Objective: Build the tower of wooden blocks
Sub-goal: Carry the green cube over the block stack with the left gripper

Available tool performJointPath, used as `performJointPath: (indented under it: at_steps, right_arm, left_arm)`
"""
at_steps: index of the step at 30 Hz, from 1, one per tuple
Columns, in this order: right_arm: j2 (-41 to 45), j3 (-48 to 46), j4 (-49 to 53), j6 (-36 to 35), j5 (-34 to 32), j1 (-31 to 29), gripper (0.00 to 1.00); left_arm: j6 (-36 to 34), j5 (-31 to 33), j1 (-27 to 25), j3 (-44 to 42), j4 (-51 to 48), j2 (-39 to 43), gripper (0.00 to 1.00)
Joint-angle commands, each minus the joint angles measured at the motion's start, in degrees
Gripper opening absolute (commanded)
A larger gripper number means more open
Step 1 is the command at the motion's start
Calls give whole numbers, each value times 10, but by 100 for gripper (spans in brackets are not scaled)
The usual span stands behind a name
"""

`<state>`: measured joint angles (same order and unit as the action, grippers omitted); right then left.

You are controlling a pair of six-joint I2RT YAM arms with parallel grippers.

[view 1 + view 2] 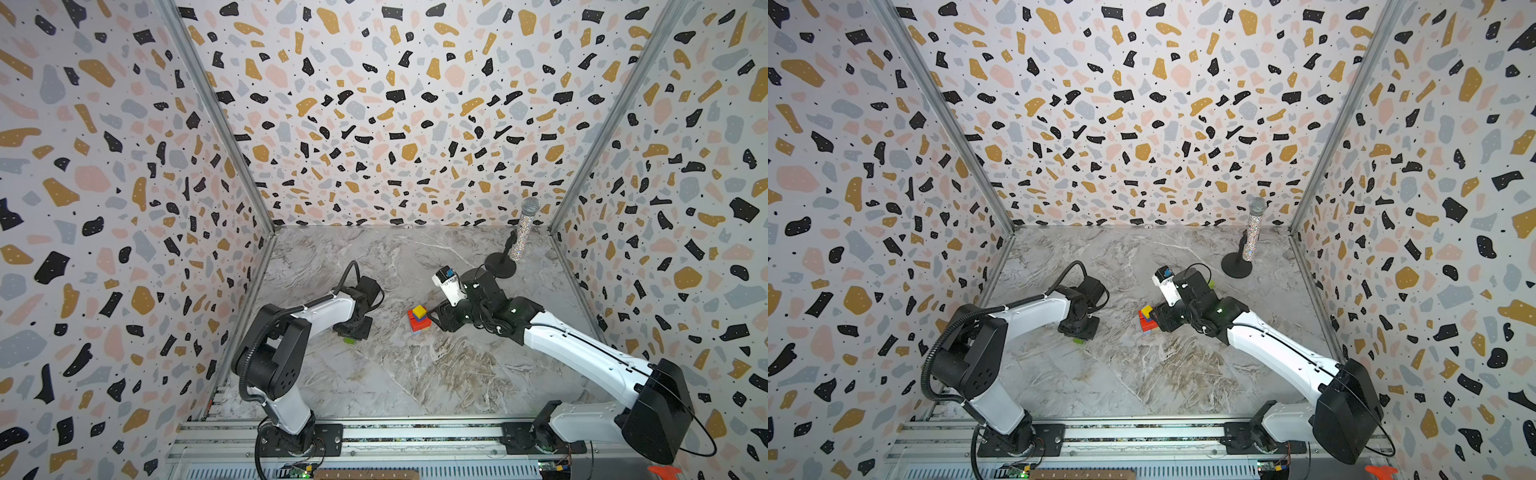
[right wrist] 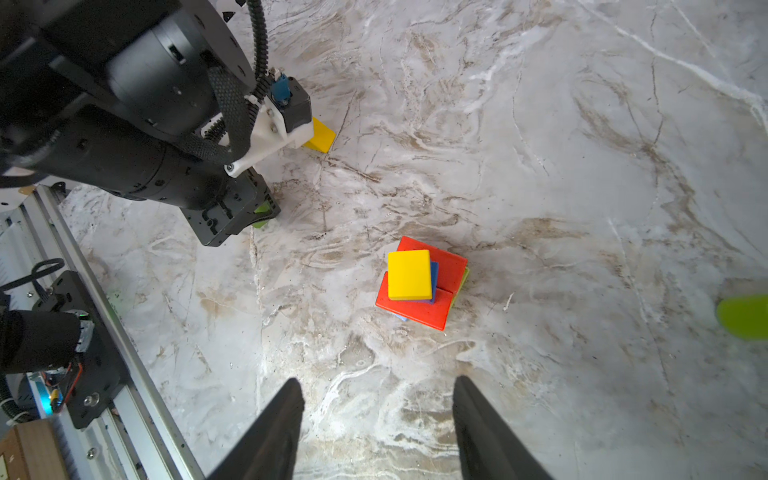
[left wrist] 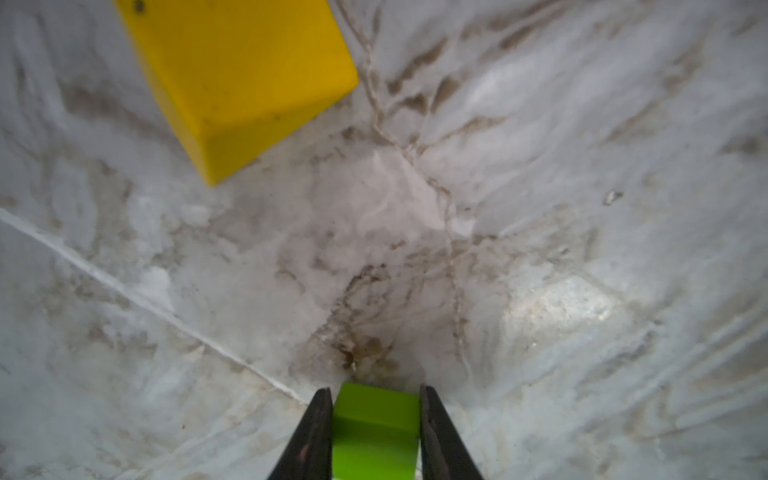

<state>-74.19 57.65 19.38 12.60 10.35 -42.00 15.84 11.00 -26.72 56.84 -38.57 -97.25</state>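
The tower (image 1: 419, 319) (image 1: 1147, 319) stands mid-table. From the right wrist view, the tower (image 2: 419, 286) has a yellow block on top, a blue one under it, two red bricks below, and green and light blue edges lower down. My right gripper (image 2: 377, 384) hangs open and empty beside and above it. My left gripper (image 3: 376, 392) is down at the table left of the tower, its fingers against both sides of a green block (image 3: 376, 428) (image 1: 349, 340) that rests on the marble. A loose yellow block (image 3: 241, 79) (image 2: 319, 135) lies just beyond it.
A glittery silver microphone (image 1: 524, 232) (image 1: 1254, 232) on a black round stand (image 1: 500, 266) stands at the back right. Another green piece (image 2: 744, 318) lies blurred at the edge of the right wrist view. Patterned walls close three sides, and a rail (image 1: 374, 432) runs along the front.
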Motion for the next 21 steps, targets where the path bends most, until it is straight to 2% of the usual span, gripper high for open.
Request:
performJointPath:
  at_steps: [1,4,8,10,11,21]
  right_arm:
    - [18,0,-1,5,-17,5,64]
    - [28,-3,-6,9,-21,10,68]
    - [38,-11,-13,16,-26,17,78]
    - [43,-15,-18,20,-28,21,87]
    - [46,-17,-20,23,-29,24,99]
    - [124,-87,-80,71,-30,80,99]
  left_arm:
    - [4,-15,2,5,-8,14,28]
    - [8,-17,0,13,-15,26,27]
    - [15,-21,-7,34,-29,47,26]
    - [19,-21,-15,49,-40,55,26]
    - [20,-21,-19,60,-48,59,26]
    - [32,-21,-81,185,-132,66,26]
